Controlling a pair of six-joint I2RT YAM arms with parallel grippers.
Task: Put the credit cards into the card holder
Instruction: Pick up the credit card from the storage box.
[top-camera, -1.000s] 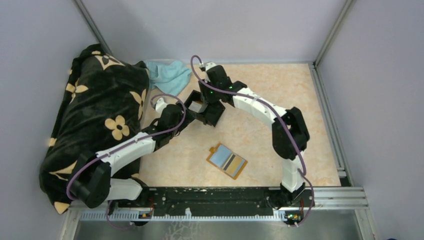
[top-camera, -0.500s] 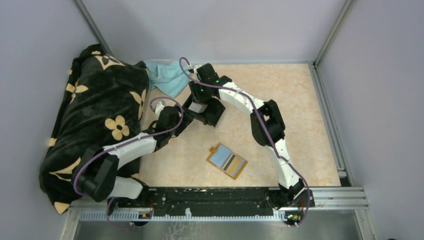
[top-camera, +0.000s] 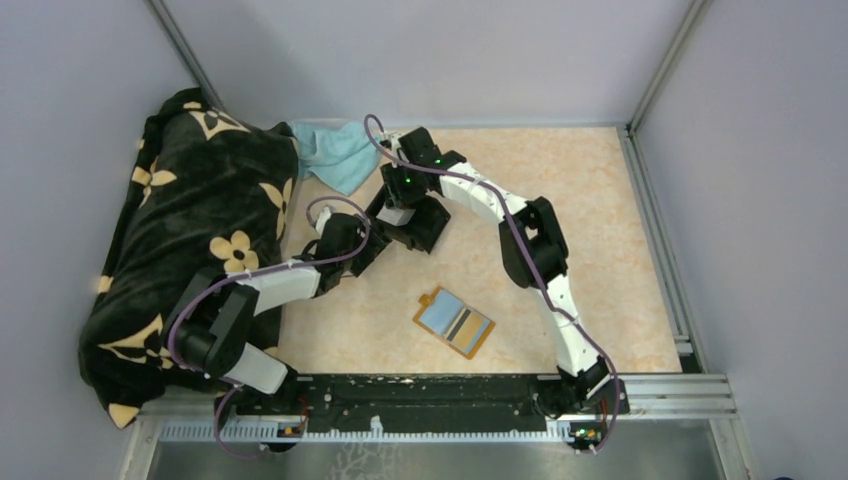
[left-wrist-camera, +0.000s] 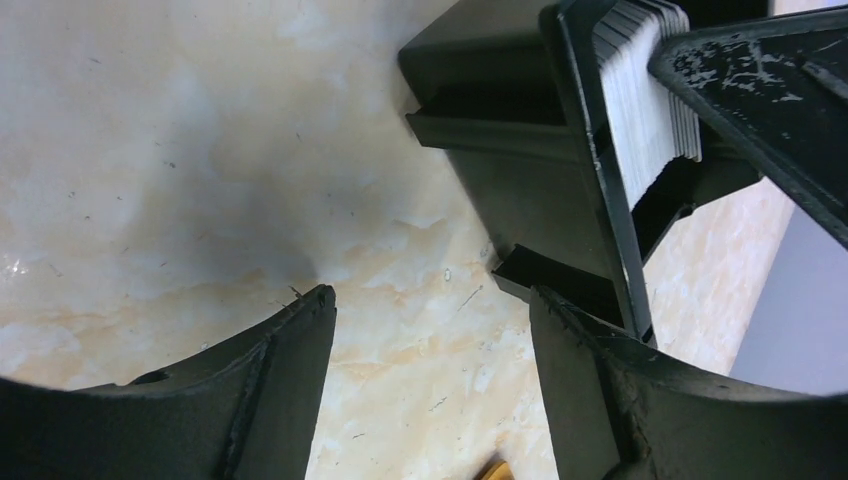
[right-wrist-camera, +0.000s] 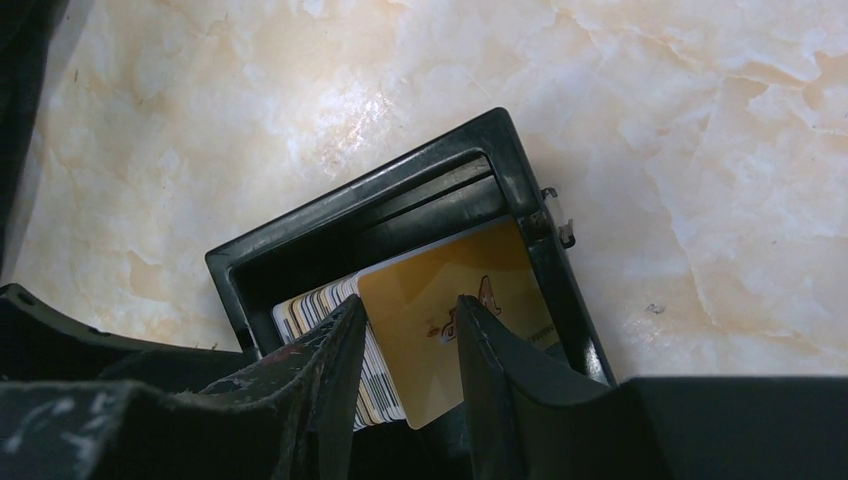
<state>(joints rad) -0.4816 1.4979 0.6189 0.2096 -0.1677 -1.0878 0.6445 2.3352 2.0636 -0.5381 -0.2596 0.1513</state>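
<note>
- The right gripper (right-wrist-camera: 410, 305) hangs over the black tray (right-wrist-camera: 232, 275) with its jaws parted by only a narrow slot. A yellow card (right-wrist-camera: 430, 280) shows face-on through that slot, and nothing looks pinched (whether the fingertips touch it I cannot tell).
- The credit cards (left-wrist-camera: 650, 110) stand on edge in the tray as a tight stack. In the left wrist view their pale edges are packed between the tray wall and a black finger of the right gripper. In the right wrist view, striped card edges peek out beside the yellow one.
- The left gripper (left-wrist-camera: 432, 300) is low beside the tray with its jaws spread wide, and only tabletop (left-wrist-camera: 200, 150) lies between them. The finger (left-wrist-camera: 590, 400) nearer the tray sits just beside the tray's corner ledge (touching or not, I cannot say).
- From above, both wrists crowd together at the tray, toward the far left of the table. A teal cloth (top-camera: 335, 155) lies just beyond them. A dark flowered blanket (top-camera: 190, 230) is heaped along the left edge, and the left forearm runs close by its border.
- The card holder (top-camera: 455, 322) lies open and flat nearer the arm bases, well apart from the tray. It is turned at a slant with its tab toward the far left, and a bluish panel and a dark stripe show on its face. Bare tabletop rings it on every side.
- To the right, the marbled surface runs out to a metal rail (top-camera: 655, 230) at the table's edge, and the right arm's elbow arches above part of that stretch.
</note>
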